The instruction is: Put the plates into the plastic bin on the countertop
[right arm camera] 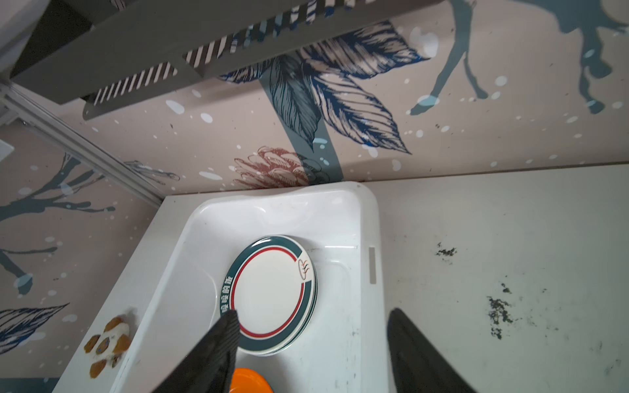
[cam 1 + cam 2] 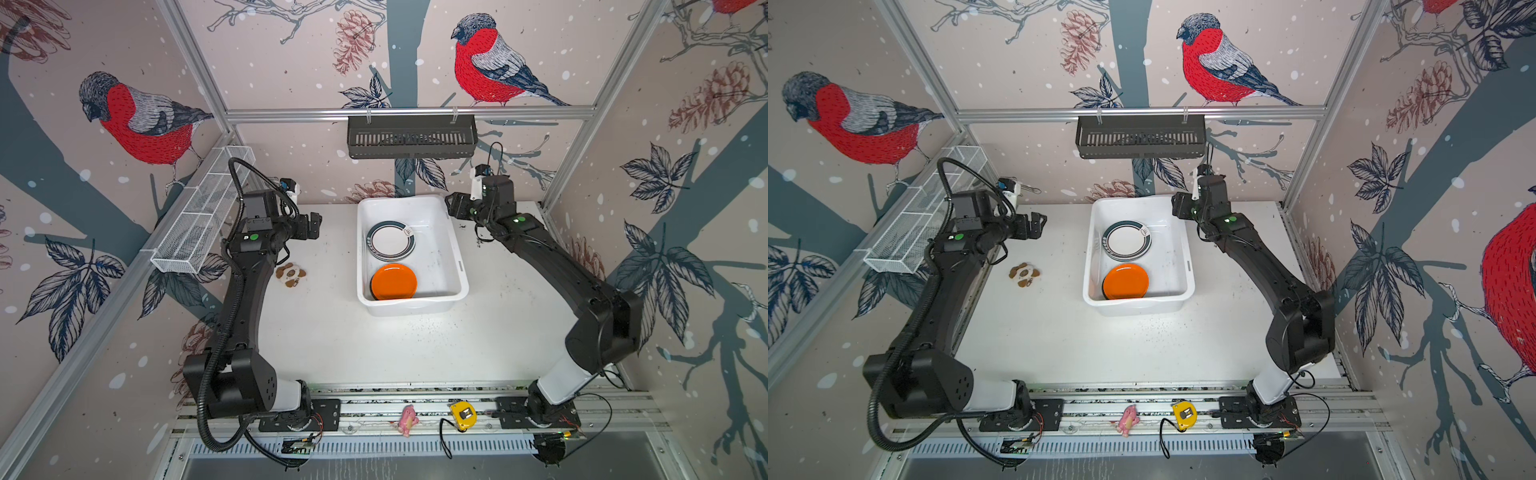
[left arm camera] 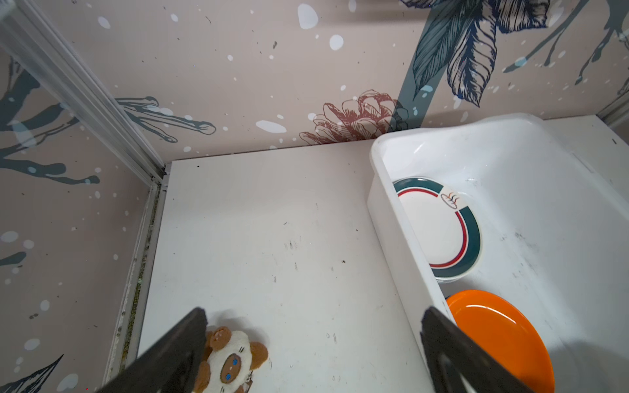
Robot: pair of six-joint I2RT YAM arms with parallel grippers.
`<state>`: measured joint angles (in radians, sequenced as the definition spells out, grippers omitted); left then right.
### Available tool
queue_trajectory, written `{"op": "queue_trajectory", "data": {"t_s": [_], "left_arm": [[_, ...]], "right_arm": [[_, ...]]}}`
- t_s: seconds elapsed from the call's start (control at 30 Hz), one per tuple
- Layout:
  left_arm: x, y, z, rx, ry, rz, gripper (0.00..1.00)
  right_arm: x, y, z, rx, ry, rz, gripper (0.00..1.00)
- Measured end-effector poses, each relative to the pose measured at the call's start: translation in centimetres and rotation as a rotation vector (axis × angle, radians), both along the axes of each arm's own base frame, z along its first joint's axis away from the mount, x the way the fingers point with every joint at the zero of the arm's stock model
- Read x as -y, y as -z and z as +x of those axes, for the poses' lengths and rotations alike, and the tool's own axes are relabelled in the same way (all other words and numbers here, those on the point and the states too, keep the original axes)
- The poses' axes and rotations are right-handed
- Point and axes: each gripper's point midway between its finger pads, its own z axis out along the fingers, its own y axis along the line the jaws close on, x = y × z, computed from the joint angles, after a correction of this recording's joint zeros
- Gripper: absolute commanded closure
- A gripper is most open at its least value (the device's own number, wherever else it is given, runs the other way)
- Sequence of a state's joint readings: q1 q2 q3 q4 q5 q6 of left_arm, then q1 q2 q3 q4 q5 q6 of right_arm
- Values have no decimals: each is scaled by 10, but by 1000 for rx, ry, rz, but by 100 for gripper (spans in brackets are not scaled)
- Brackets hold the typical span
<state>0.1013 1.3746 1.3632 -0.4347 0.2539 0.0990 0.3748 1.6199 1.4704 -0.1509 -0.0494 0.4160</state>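
The white plastic bin (image 2: 436,266) (image 2: 1167,266) stands at the back middle of the countertop (image 2: 332,332). Inside it, toward the far end, lies a stack of white plates with a dark rim band and a red ring (image 2: 390,241) (image 2: 1127,241) (image 3: 439,228) (image 1: 272,292). An orange plate (image 2: 394,281) (image 2: 1126,281) (image 3: 500,337) (image 1: 250,381) lies at the near end, with a dark edge showing under it. My left gripper (image 2: 316,224) (image 3: 315,311) hangs open and empty above the countertop, left of the bin. My right gripper (image 2: 451,205) (image 1: 313,312) is open and empty over the bin's far right rim.
A small brown-and-white plush toy (image 2: 291,274) (image 3: 231,360) lies on the countertop left of the bin, below my left gripper. A black slotted basket (image 2: 411,137) hangs on the back rail and a white wire-mesh tray (image 2: 199,224) on the left wall. A pink toy (image 2: 407,419) and a yellow tape measure (image 2: 462,414) sit on the front rail.
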Motion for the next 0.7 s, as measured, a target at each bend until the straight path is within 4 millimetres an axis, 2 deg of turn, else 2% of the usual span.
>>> {"op": "queue_trajectory", "data": {"t_s": [0.13, 0.33, 0.57, 0.7], "left_arm": [[-4, 6, -9, 41, -45, -16, 2], [-11, 35, -24, 83, -103, -21, 2], [-16, 78, -34, 89, -139, -30, 2], [-20, 123, -41, 79, -163, -18, 2]], "right_arm": [[22, 6, -12, 54, 41, 11, 1], [54, 31, -27, 104, 113, -16, 1], [89, 69, -35, 162, 221, -96, 1], [108, 94, -42, 189, 272, -126, 1]]}}
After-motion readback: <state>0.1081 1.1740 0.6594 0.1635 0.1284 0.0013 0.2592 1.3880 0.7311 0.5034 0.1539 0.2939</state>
